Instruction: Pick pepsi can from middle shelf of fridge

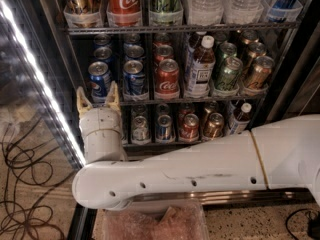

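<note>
The fridge point(47, 14) stands open with its bright LED strip on the left. Its middle shelf point(220, 99) holds two front blue pepsi cans, one at the far left point(99, 79) and one beside it point(134, 78), with more blue cans behind them. A red Coca-Cola can point(167, 77), a bottle and green and gold cans stand to their right. My gripper point(98, 96) is open and empty, fingers pointing up, just below and in front of the leftmost pepsi can. The white arm point(200, 171) crosses the lower view.
The top shelf point(180, 28) holds tall cans and water bottles. The bottom shelf holds several small cans point(163, 127) and a bottle. Black cables point(22, 184) lie on the floor at the left. A clear plastic bin point(155, 224) sits under the arm.
</note>
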You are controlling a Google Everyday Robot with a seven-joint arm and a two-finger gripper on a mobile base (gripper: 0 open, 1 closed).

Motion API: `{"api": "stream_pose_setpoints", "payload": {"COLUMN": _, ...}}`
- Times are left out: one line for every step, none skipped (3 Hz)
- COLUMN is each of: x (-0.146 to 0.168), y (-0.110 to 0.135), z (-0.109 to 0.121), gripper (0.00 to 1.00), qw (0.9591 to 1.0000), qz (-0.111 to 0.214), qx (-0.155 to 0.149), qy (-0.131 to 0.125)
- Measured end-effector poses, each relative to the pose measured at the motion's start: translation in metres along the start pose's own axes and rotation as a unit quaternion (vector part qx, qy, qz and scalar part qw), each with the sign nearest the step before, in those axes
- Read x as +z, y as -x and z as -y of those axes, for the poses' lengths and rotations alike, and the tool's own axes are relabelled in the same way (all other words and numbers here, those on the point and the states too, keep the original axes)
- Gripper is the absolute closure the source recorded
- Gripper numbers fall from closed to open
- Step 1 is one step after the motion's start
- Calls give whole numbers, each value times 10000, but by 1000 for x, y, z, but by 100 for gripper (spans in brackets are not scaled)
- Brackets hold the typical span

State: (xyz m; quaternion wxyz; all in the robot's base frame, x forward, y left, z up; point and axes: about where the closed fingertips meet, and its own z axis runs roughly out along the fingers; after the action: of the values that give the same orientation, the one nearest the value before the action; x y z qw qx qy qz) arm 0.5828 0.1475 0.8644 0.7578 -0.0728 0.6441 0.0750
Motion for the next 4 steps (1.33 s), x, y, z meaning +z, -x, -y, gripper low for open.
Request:
{"api": "stream_pose_setpoints", "payload": {"x": 12, "y": 2, "z": 0, "gripper": 40, "qw": 9999, "qz": 99, "qx": -4, "qy": -63}}
{"api": "stream_pose_setpoints", "payload": {"x": 27, "y": 2, "z": -3, "gripper": 40, "qw": 9997, "qz": 204, "qx": -91, "qy": -130}}
{"api": "stream_pose_setpoints", "payload": {"x": 42, "y": 2, "z": -10, "gripper": 41, "qw": 9994, "qz": 284, "qx": -159, "qy": -133}}
{"api": "stream_pose_setpoints", "payload": {"x": 51, "y": -1, "z": -17, "gripper": 41, "qw": 9992, "qz": 268, "qx": -246, "qy": -181}}
